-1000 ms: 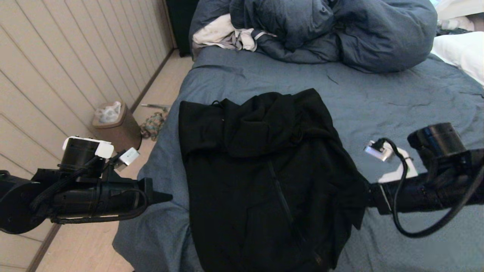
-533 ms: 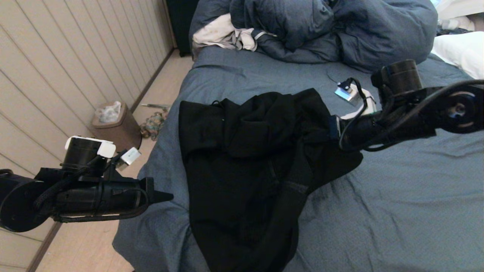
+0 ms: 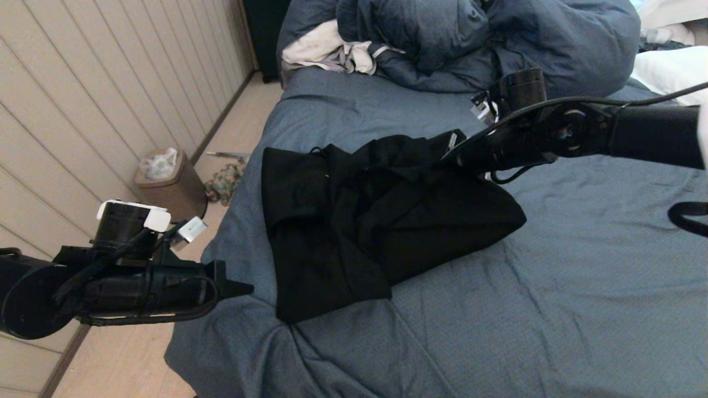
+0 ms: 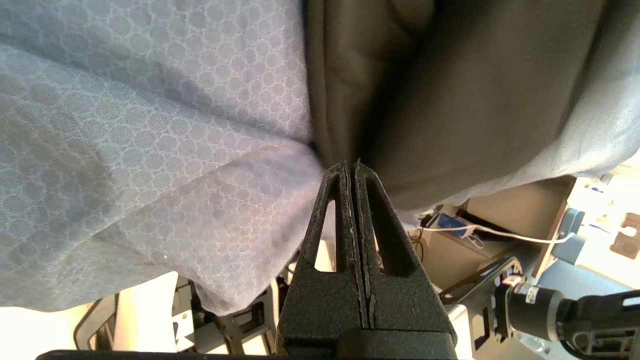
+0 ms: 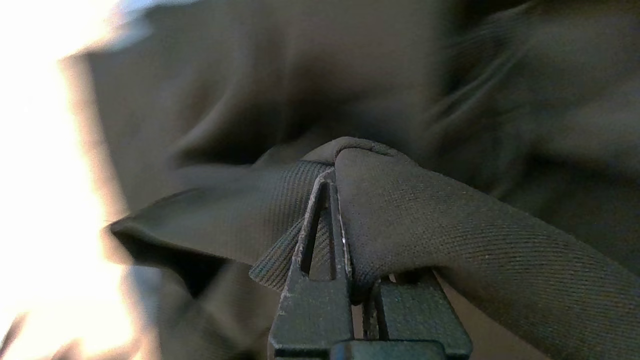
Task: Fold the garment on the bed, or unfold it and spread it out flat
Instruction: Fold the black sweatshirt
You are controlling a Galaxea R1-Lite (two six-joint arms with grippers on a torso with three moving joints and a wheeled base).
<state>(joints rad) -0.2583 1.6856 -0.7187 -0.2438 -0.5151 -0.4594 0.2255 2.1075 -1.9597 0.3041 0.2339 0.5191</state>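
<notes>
The black hooded sweatshirt, the garment [image 3: 381,221], lies bunched on the blue-grey bed [image 3: 553,287] near its left side, its lower part doubled up over its upper part. My right gripper [image 3: 445,160] is over the garment's far right part, shut on a fold of the ribbed hem cloth [image 5: 400,200], which drapes over one finger. My left gripper [image 3: 246,288] hangs off the bed's left edge, shut with nothing in it; in the left wrist view its tip [image 4: 351,167] points at the garment's edge [image 4: 450,100].
A puffy dark blue duvet [image 3: 470,38] and a white-grey cloth [image 3: 326,50] lie heaped at the far end. A white pillow [image 3: 675,77] is at the far right. Left of the bed, on the floor, a brown bin [image 3: 168,185] stands by the panelled wall.
My right arm has swung from the bed's near right up and away toward the far end, pulling the garment's lower part up over its upper part. The left arm has stayed put.
</notes>
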